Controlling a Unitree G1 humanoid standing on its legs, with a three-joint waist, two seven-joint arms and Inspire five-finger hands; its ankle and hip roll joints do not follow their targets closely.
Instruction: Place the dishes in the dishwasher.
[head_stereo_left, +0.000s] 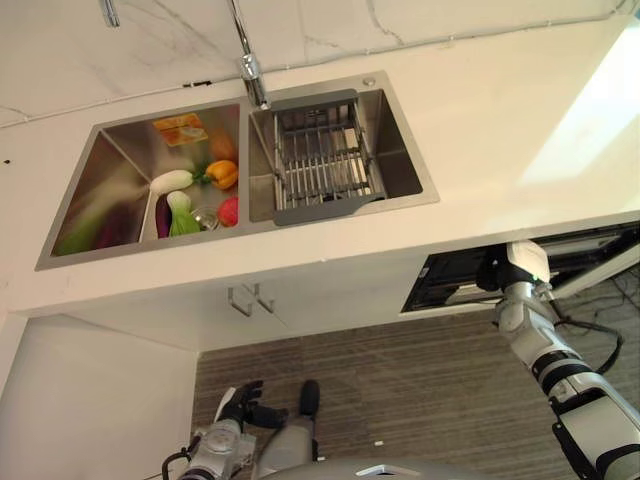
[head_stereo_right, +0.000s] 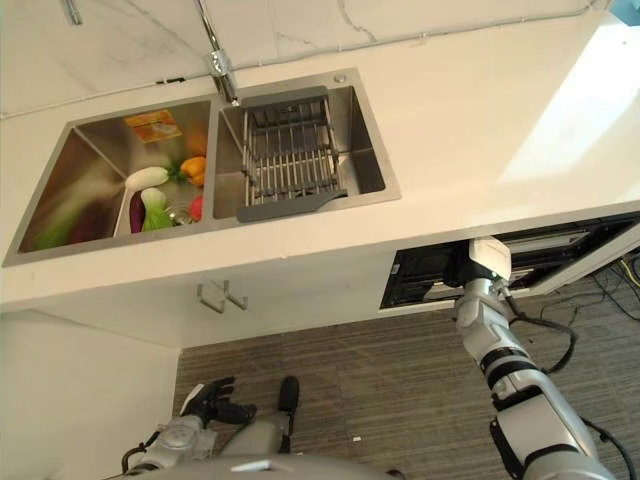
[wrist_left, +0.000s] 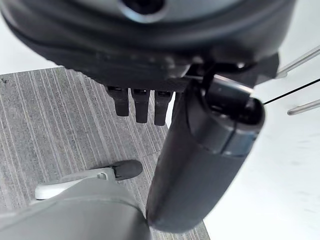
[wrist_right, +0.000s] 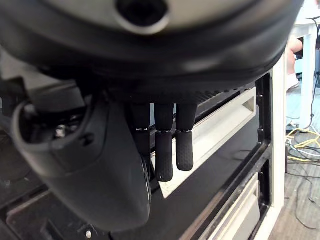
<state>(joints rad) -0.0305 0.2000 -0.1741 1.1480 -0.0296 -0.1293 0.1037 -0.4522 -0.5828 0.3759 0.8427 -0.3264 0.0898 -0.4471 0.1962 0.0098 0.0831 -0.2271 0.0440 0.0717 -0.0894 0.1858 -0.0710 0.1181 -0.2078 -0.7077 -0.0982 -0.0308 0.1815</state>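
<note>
Right hand (head_stereo_left: 497, 272) sits at the dishwasher (head_stereo_left: 452, 282) opening under the counter, fingers (wrist_right: 165, 150) curled, holding nothing; we see the sink rack (head_stereo_left: 322, 155) up-left, well apart.

Rack (head_stereo_left: 322, 153) in right sink basin; vegetables (head_stereo_left: 196, 188) in left.

tabletop (head_stereo_left: 500, 130) white | wall (head_stereo_left: 330, 25) white marble, grey veins | double sink (head_stereo_left: 90, 190) brushed steel | drying rack (head_stereo_left: 320, 150) grey | bell pepper (head_stereo_left: 222, 173) orange-yellow | radish (head_stereo_left: 170, 181) white | floor (head_stereo_left: 400, 390) striped grey-brown | dishwasher (head_stereo_left: 450, 280) black inside | left hand (head_stereo_left: 240, 400) and right hand (wrist_right: 170, 145) dark
</note>
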